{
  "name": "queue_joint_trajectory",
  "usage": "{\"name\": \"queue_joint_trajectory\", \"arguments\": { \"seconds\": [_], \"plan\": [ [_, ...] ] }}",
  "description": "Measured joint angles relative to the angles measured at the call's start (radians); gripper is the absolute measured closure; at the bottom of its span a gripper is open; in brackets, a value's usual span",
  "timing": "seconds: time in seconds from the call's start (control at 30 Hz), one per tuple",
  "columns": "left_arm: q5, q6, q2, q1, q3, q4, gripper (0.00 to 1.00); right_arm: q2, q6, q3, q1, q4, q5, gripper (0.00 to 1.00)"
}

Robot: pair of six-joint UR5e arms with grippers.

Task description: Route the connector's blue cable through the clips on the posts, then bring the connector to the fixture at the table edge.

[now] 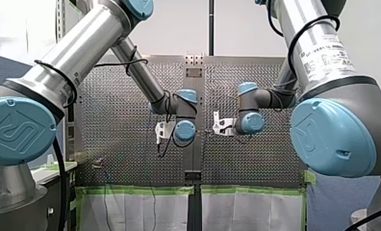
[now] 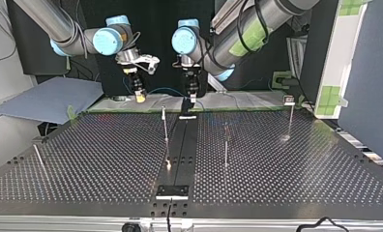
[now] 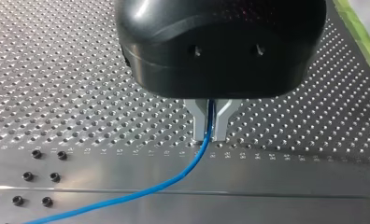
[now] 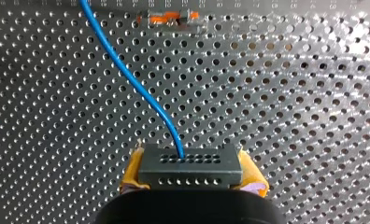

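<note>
1. Routing hasn't begun, we judge. Our left pincer (image 3: 210, 135) is clamped on the thin blue cable (image 3: 174, 178), low over the perforated metal desk (image 3: 80, 93).
2. Our right pincer (image 4: 191, 176) grips the dark grey rectangular connector (image 4: 190, 164) betw. yellow pads (image 4: 132, 170).
3. Next, prob.: bring cable to the nearest slim metal post (image 2: 165, 124), keeping tension.

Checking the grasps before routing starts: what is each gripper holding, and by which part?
My left gripper pinches the blue cable partway along its length. My right gripper clamps the connector by its two short ends, between yellow pads.
</note>
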Motion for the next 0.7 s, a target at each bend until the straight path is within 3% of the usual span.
{"name": "queue_joint_trajectory", "arguments": {
  "seconds": [0.3, 0.7],
  "plan": [
    [-0.002, -0.002, -0.003, -0.003, -0.008, 0.004, 0.89, 0.048, 0.002, 0.01, -0.032, -0.063, -0.002, 1.0],
    [-0.009, -0.013, -0.004, -0.004, -0.025, 0.026, 0.89, 0.059, 0.009, 0.01, -0.082, -0.105, -0.029, 1.0]
  ]
}}
